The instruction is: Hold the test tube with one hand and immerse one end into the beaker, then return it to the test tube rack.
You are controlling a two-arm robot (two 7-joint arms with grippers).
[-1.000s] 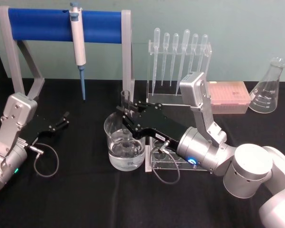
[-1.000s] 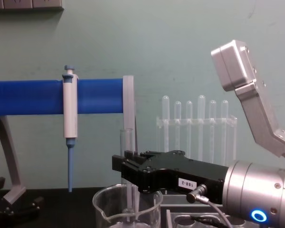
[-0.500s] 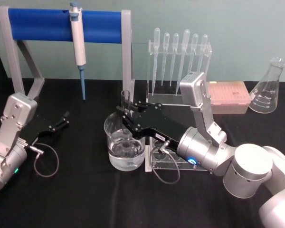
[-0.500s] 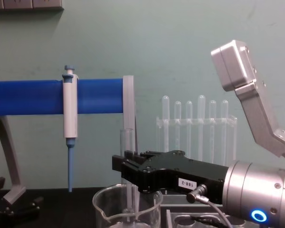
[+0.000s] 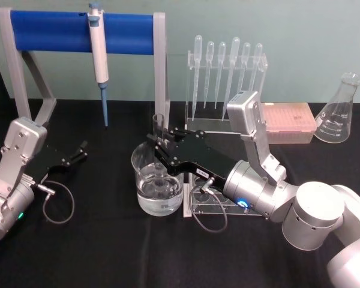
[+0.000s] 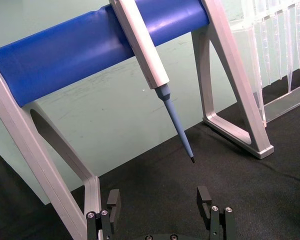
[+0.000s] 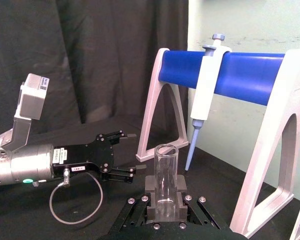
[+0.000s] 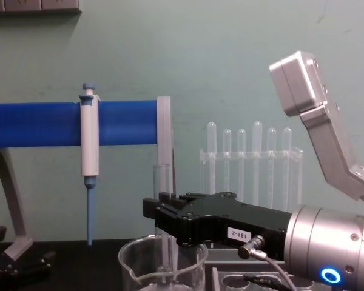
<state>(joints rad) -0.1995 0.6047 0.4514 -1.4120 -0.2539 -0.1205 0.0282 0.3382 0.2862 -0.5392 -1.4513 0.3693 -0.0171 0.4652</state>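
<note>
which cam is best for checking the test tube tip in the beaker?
Chest view: from the side, the test tube drops past the beaker rim, held by the right pincer. Head view looks down, the pincer hiding part of the tube. Right wrist view shows the open rim.

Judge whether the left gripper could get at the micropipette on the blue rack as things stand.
Probably yes. The left gripper sits open on the table, the micropipette hangs ahead of it with nothing between, and the right gripper is off at the beaker holding the test tube.
</note>
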